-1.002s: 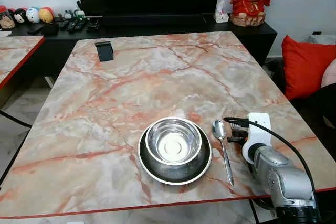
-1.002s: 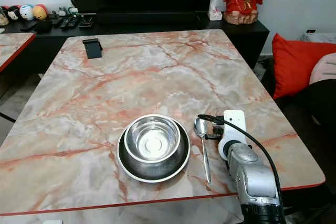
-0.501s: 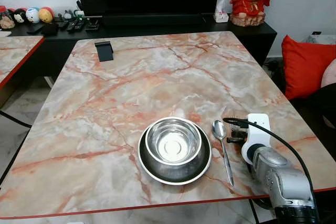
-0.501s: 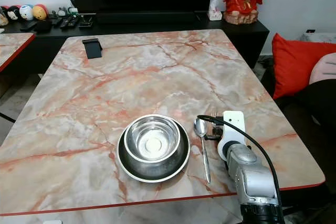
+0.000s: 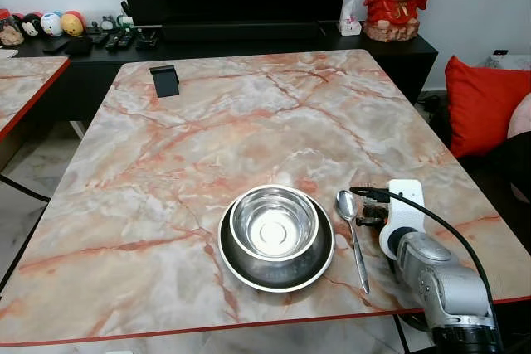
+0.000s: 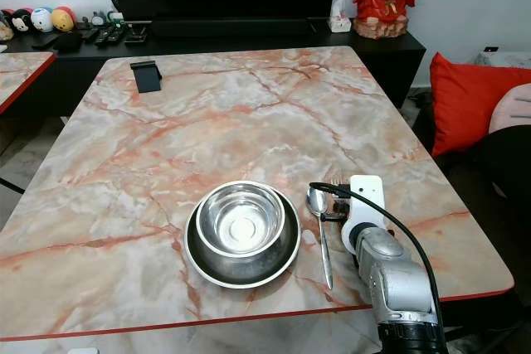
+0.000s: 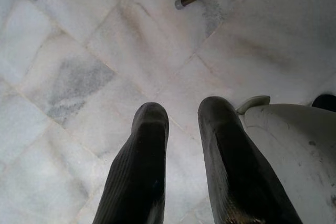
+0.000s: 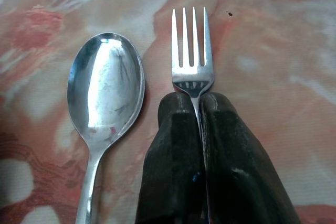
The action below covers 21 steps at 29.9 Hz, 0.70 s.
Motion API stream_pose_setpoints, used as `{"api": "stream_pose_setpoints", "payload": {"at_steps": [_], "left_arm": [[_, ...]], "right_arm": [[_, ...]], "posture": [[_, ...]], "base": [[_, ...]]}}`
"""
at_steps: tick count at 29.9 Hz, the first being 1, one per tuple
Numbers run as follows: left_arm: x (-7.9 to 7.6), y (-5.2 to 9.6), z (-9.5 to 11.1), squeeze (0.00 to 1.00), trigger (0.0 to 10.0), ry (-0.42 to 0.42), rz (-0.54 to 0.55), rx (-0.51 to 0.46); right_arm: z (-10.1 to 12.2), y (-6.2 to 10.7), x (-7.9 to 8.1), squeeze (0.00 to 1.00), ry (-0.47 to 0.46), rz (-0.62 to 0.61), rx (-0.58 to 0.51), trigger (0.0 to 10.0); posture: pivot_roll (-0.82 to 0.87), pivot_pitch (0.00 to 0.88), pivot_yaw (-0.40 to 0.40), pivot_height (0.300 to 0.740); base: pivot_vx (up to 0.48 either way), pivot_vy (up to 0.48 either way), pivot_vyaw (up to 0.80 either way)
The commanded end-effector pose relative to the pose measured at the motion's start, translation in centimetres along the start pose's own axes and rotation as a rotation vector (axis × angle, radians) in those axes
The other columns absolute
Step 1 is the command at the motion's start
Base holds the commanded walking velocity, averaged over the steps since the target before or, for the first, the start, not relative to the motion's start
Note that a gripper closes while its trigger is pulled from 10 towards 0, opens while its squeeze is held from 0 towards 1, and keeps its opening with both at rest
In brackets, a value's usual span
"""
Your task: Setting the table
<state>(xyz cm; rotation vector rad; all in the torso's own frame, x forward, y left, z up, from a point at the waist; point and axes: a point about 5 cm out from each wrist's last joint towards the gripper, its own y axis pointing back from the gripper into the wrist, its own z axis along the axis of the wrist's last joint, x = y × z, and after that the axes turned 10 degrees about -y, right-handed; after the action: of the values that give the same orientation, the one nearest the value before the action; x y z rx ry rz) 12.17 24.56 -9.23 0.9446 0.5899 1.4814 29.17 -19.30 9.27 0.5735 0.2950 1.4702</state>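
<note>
The right gripper [image 8: 192,100] is clenched on a fork [image 8: 191,51] just above the marble table [image 5: 207,138], a spoon [image 8: 105,98] just beside it, the steel bowl [image 5: 274,223] and plate [image 5: 241,267] beyond. The left gripper [image 7: 181,114] hangs slightly parted over floor tiles [image 7: 79,51].

On the bench [image 5: 249,122] a bowl [image 5: 274,221] sits in a plate [image 5: 241,264] near the front edge. At the plate's three o'clock lies a spoon [image 5: 352,234], and just beyond it, again at three o'clock, a fork [image 8: 192,51] (held by the right gripper [image 8: 193,100], jaws closed on its neck). A stand [image 5: 164,80] sits far off at eleven o'clock.
</note>
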Motion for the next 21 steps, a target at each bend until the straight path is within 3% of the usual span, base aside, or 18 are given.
{"api": "stream_pose_setpoints", "payload": {"at_steps": [1,21], "left_arm": [[0.24,0.11,-0.4,0.0,10.0,-0.018,0.004,0.02],[-0.06,-0.04,0.14,0.0,10.0,-0.025,-0.003,-0.005]], "right_arm": [[0.39,-0.11,0.29,0.0,0.001,0.008,-0.015,10.0],[0.18,-0.07,-0.37,0.0,0.013,-0.018,-0.012,10.0]], "posture": [[-0.1,0.0,0.007,0.707],[-0.1,0.0,0.009,0.707]], "base": [[0.0,0.0,0.0],[0.0,0.0,0.0]]}}
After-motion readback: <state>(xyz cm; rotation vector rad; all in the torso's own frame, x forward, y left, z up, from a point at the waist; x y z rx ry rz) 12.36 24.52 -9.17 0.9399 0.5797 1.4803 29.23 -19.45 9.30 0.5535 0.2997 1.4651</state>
